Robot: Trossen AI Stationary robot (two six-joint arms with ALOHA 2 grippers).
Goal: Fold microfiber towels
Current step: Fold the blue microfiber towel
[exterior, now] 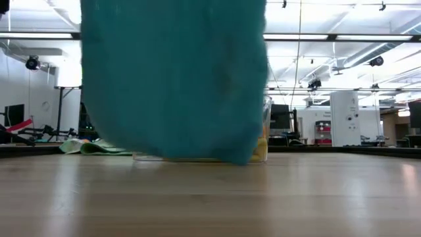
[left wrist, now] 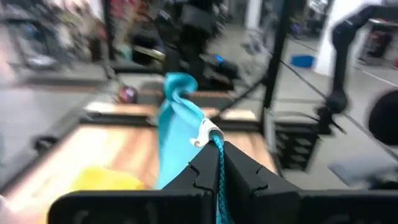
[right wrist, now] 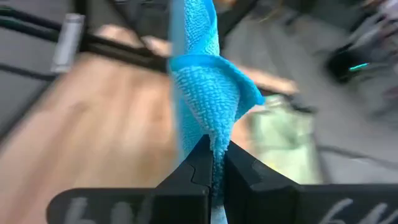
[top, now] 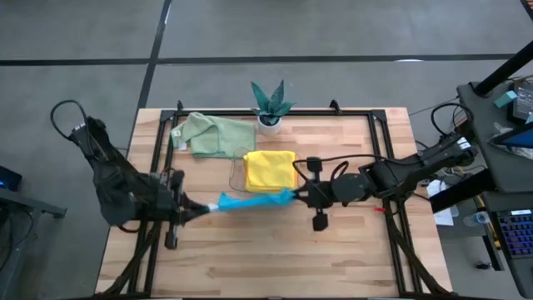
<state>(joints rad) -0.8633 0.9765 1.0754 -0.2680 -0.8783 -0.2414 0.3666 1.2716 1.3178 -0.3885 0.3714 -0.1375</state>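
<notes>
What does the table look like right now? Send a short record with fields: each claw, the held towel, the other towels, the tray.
left claw: shut on one end of the blue towel
right claw: shut on its other end
blue towel: stretched between both claws, hanging above the table
yellow towel: folded, lying in the clear tray
green towel: crumpled on the table beside the plant
other towels: none seen
</notes>
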